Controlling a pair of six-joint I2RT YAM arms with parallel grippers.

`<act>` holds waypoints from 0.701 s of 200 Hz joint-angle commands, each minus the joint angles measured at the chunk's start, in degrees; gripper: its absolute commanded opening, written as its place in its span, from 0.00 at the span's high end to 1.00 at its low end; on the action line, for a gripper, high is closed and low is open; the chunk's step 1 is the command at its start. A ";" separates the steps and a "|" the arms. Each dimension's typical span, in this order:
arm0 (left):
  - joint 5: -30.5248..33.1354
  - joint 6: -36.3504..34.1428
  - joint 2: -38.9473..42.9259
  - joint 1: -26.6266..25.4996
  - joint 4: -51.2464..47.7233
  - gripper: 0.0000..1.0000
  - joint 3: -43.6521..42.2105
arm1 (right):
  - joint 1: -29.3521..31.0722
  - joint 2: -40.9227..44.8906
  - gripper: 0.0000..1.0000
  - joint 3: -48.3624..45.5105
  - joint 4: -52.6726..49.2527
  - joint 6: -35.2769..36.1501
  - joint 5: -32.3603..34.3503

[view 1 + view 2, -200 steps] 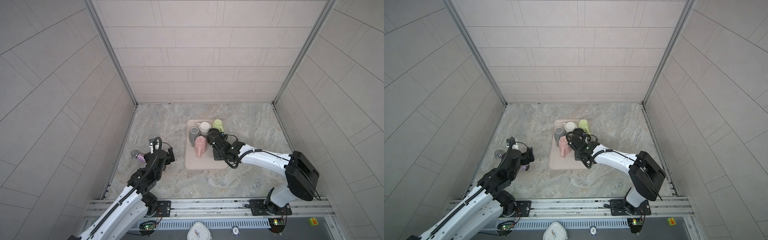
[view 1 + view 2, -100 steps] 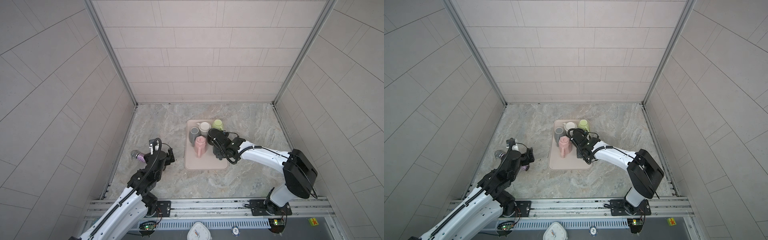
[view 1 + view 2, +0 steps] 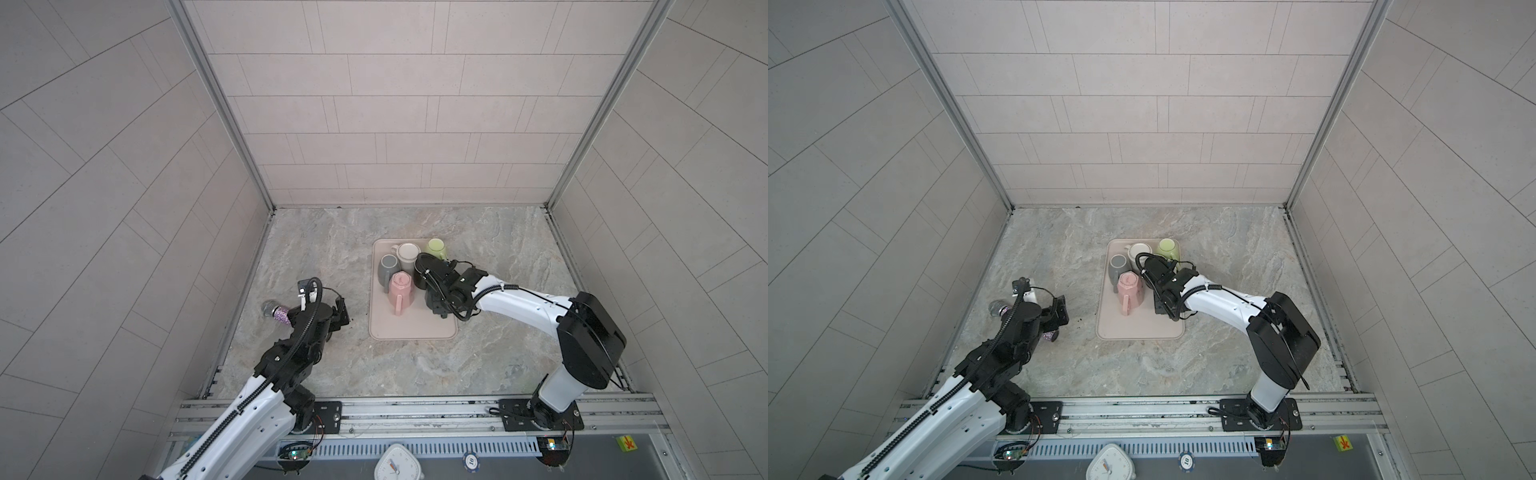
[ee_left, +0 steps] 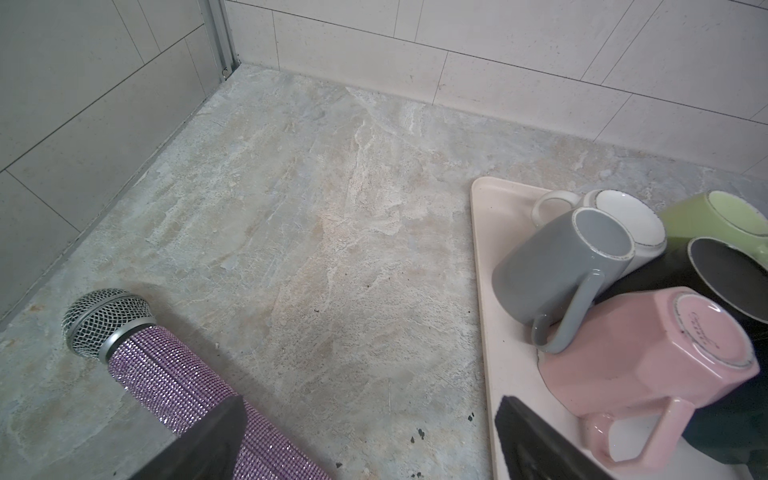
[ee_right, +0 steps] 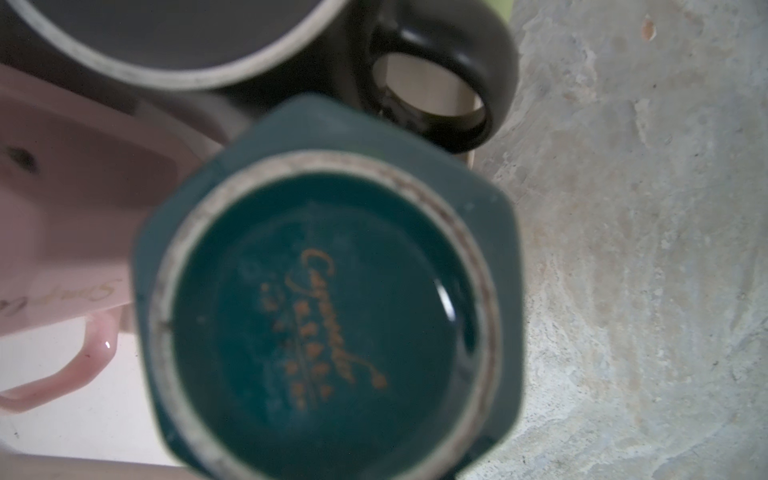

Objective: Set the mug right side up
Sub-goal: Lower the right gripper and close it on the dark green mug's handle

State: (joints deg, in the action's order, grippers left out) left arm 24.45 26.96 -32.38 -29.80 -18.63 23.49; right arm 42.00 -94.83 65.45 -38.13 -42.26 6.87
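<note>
Several mugs stand upside down on a beige tray (image 3: pixel 411 330) (image 3: pixel 1133 330) (image 4: pixel 484 232). My right gripper (image 3: pixel 437 306) (image 3: pixel 1163 305) hangs over the tray's right side, directly above a dark teal mug (image 5: pixel 324 311) (image 4: pixel 739 424). The mug's base with gold lettering fills the right wrist view and hides the fingers. In both top views the gripper covers this mug. Beside it are a pink mug (image 3: pixel 401 286) (image 4: pixel 648 361) and a black mug (image 5: pixel 440 75) (image 4: pixel 727 274). My left gripper (image 3: pixel 322 322) (image 4: pixel 370 440) is open and empty, low over the floor left of the tray.
A grey mug (image 3: pixel 388 266), a white mug (image 3: pixel 407 251) and a green mug (image 3: pixel 436 248) crowd the tray's far end. A purple rhinestone microphone (image 3: pixel 274 309) (image 4: pixel 158 365) lies on the stone floor by my left gripper. Tiled walls enclose three sides.
My right arm has shifted a little above the tray's right side. The left arm, the microphone and the grey and pink mugs have stayed where they were.
</note>
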 commanded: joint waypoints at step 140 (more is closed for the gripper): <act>0.26 -0.75 1.75 -0.30 0.85 0.00 -1.42 | -2.68 -4.93 0.95 4.78 -5.55 5.61 -0.52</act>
State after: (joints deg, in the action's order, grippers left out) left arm 24.45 26.96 -31.05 -29.80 -18.61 22.87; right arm 40.10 -98.39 69.82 -41.39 -36.93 5.58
